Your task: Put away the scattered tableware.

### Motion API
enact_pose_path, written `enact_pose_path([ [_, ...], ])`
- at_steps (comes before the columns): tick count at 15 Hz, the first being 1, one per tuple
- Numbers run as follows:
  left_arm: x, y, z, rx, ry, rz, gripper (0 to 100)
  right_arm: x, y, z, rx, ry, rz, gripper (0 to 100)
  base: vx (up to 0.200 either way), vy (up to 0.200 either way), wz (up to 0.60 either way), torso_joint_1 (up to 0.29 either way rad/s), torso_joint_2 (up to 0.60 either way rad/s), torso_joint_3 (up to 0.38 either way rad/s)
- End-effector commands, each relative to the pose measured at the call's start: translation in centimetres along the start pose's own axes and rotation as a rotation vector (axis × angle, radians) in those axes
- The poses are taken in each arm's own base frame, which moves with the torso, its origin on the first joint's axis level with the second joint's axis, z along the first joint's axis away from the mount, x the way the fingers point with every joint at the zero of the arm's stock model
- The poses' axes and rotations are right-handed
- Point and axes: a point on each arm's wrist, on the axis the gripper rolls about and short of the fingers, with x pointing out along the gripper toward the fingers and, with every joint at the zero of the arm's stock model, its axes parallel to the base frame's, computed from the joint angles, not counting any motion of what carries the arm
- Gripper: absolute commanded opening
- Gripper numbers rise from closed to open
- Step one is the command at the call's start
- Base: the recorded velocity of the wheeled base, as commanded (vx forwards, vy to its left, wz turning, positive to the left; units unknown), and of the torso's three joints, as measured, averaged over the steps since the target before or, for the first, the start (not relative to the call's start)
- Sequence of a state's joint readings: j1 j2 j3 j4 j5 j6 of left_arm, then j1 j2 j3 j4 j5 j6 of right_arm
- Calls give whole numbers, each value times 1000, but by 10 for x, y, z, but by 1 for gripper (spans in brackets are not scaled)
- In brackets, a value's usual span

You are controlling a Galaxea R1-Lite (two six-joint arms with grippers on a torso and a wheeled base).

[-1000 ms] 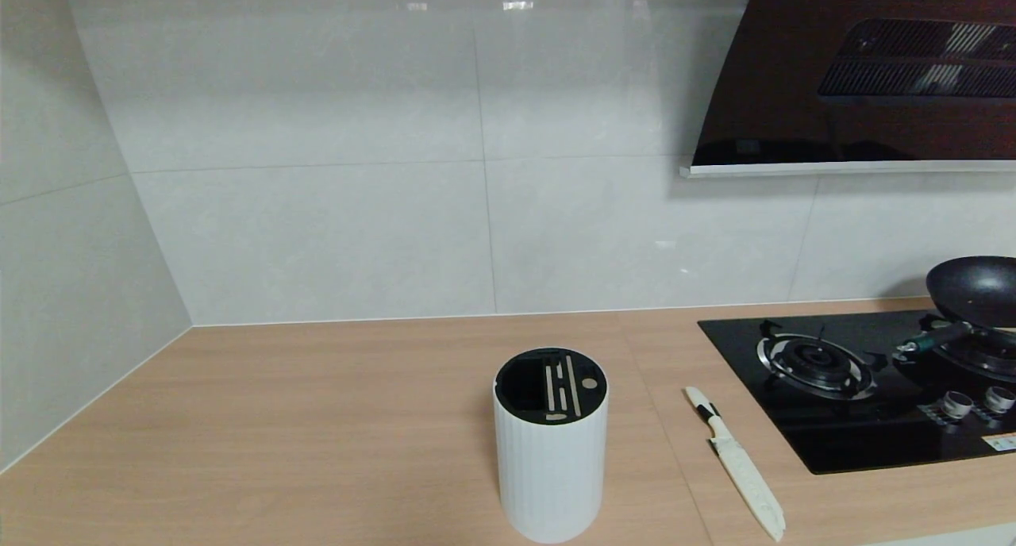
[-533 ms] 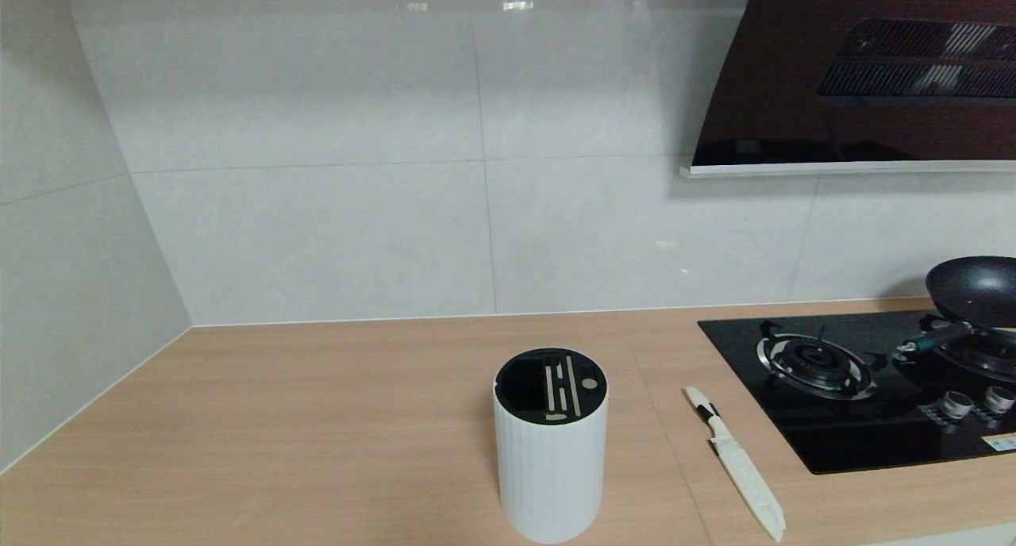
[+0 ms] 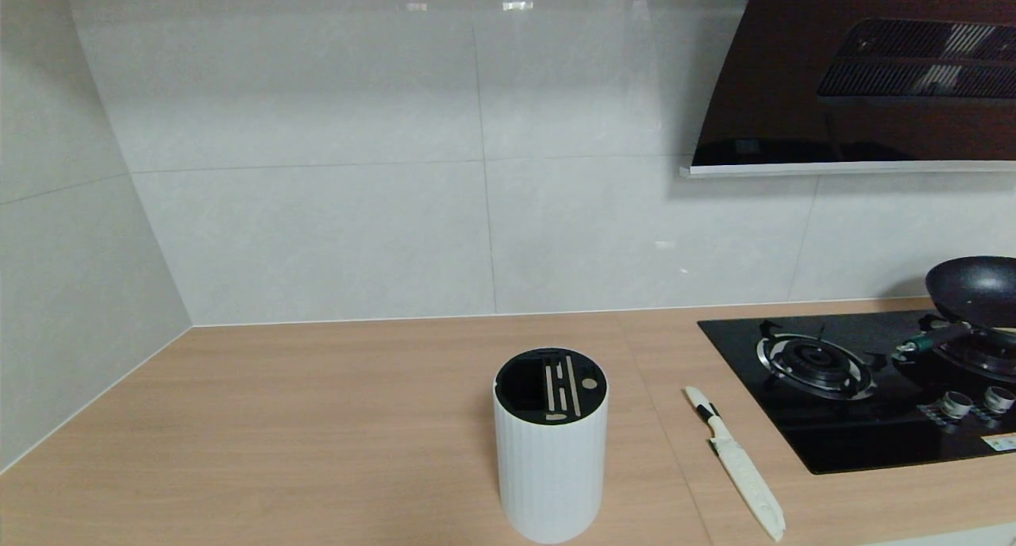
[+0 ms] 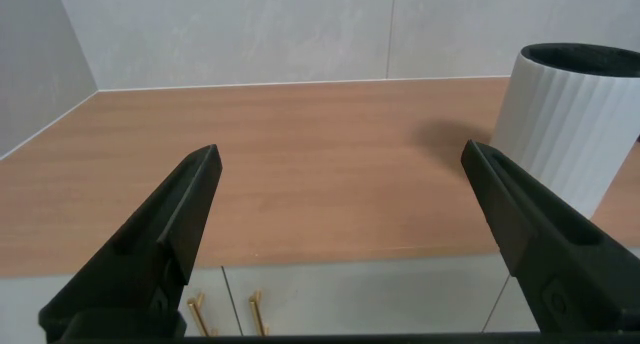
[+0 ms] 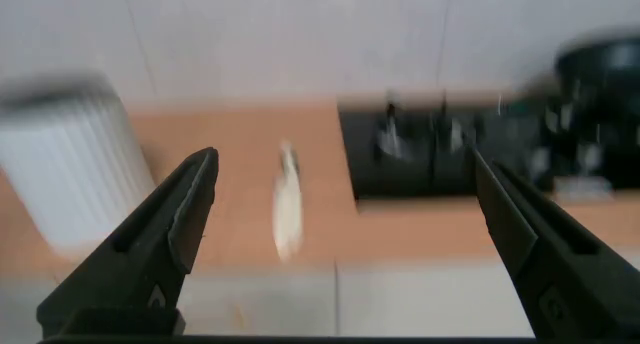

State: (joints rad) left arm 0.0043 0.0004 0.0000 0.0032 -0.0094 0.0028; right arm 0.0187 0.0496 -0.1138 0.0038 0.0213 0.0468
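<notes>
Your right hand was spread wide and empty, off the front edge of the desk. The knife lay flat ahead of it, in line with the gap between its fingers, probably so a straight reach would meet it. Your left hand was spread and empty too. The holder stood upright ahead of it, toward the right hand's side. From the right wrist you couldn't tell blade from handle. From the left wrist the holder's slots were hidden behind its rim.
</notes>
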Motion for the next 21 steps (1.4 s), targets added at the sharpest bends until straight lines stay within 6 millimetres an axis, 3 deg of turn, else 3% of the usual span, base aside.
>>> enact_pose_path([
  [1, 0, 0, 0, 0, -1, 1, 100, 24, 1, 19, 24, 174, 107, 100, 0, 0, 0, 0, 0, 0],
  [3, 0, 0, 0, 0, -1, 1, 100, 50, 3, 23, 20, 346, 135, 100, 0, 0, 0, 0, 0, 0],
  [6, 0, 0, 0, 0, -1, 1, 100, 85, 8, 40, 25, 473, 176, 100, 0, 0, 0, 0, 0, 0],
  [7, 0, 0, 0, 0, -1, 1, 100, 113, 12, 45, 33, 567, 197, 100, 0, 0, 0, 0, 0, 0],
  [9, 0, 0, 0, 0, -1, 1, 100, 144, 15, 42, 35, 643, 191, 100, 0, 0, 0, 0, 0, 0],
  [10, 0, 0, 0, 0, -1, 1, 100, 176, 17, 32, 35, 690, 183, 100, 0, 0, 0, 0, 0, 0],
  [15, 0, 0, 0, -1, -1, 1, 100, 265, 23, -37, 30, 771, 162, 100, 0, 0, 0, 0, 0, 0],
  [17, 0, 0, 0, 0, -1, 1, 100, 288, 23, -65, 16, 807, 124, 100, 0, 0, 0, 0, 0, 0],
  [21, 0, 0, 0, 0, -1, 1, 100, 315, 25, -101, -32, 848, 129, 100, 0, 0, 0, 0, 0, 0],
])
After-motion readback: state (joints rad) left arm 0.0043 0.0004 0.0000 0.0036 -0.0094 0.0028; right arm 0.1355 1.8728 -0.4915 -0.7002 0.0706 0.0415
